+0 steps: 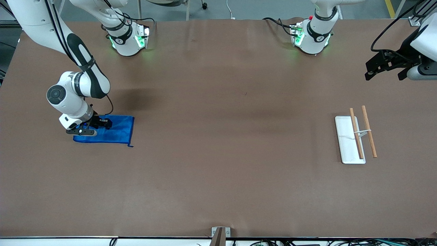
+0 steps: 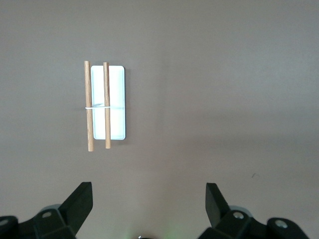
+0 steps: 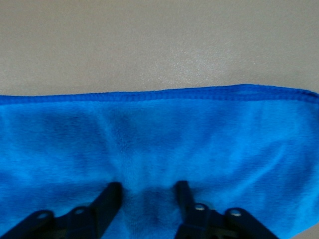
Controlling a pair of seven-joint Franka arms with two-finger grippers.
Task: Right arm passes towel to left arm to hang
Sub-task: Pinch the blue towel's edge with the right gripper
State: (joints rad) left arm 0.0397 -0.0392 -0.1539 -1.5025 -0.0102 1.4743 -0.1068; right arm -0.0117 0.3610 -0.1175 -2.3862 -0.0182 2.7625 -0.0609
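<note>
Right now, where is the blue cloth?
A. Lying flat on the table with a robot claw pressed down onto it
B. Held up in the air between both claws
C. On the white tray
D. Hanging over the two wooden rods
A: the towel lies flat on the table, with the right gripper down on it, fingers half closed on the cloth.

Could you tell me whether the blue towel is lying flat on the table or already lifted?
Flat: the towel lies spread on the table, the right gripper pressing down on it.
</note>
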